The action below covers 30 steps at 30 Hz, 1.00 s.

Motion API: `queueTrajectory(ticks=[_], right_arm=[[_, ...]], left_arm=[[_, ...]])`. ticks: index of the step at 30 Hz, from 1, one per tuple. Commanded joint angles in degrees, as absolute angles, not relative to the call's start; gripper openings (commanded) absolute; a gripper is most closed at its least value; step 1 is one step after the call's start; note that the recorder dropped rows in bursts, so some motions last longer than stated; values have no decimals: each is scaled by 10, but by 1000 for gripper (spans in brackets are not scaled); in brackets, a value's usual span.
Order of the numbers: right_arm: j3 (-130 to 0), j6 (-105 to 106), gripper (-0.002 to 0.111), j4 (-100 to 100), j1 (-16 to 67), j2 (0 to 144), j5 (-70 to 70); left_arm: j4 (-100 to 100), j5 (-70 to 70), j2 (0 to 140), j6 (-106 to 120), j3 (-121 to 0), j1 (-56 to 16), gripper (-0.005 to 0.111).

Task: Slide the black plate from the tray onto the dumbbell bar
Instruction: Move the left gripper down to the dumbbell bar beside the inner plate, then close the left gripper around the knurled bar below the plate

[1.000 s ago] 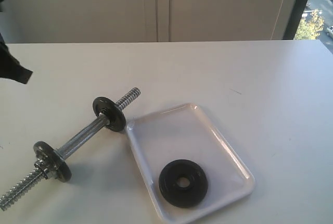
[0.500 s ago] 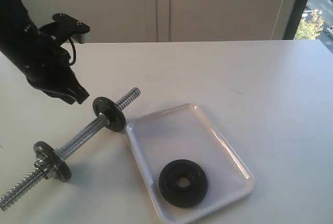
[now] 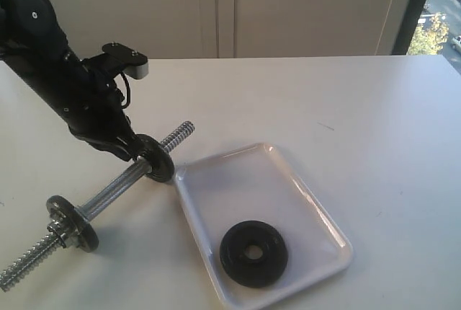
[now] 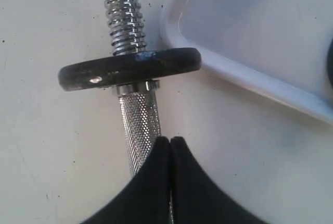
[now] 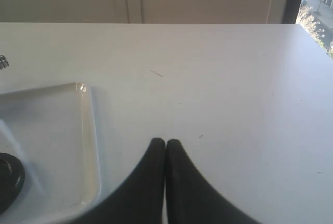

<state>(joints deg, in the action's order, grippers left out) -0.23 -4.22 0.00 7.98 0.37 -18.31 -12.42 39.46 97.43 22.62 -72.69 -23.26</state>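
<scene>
Left claw [image 4: 170, 139] pinched shut, empty, poised over the knurled grip of the dumbbell bar [image 4: 139, 125], just short of its worn disc [image 4: 130, 70]; probably there to steady it. Black plate [image 3: 253, 253] flat in the tray [image 3: 245, 180], well beyond that claw, untouched. Right claw [image 5: 165, 141] likewise shut, empty, above the table [image 5: 234, 78], near the tray.

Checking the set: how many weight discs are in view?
3: the far disc and near disc on the dumbbell bar, the black plate in the tray.
</scene>
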Motion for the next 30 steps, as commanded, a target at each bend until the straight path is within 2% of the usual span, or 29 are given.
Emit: queueTrajectory(ticks=[1,7,10,13,30], right_arm=[[0,-44,0,0,80,0,-179],[0,-44,0,0,80,0,-179],[0,-50,0,0,80,0,-179],[0,-50,0,0,80,0,-179],[0,-50,0,0,80,0,-179]], left_arm=[[-133,403,983,229,-731,-236,10],[-130,406,994,229,-731,-236,52],[-129,405,996,229,-731,-236,62],[-129,404,996,229,-731,-236,65],[-104,366,1061,228,-726,-236,65]])
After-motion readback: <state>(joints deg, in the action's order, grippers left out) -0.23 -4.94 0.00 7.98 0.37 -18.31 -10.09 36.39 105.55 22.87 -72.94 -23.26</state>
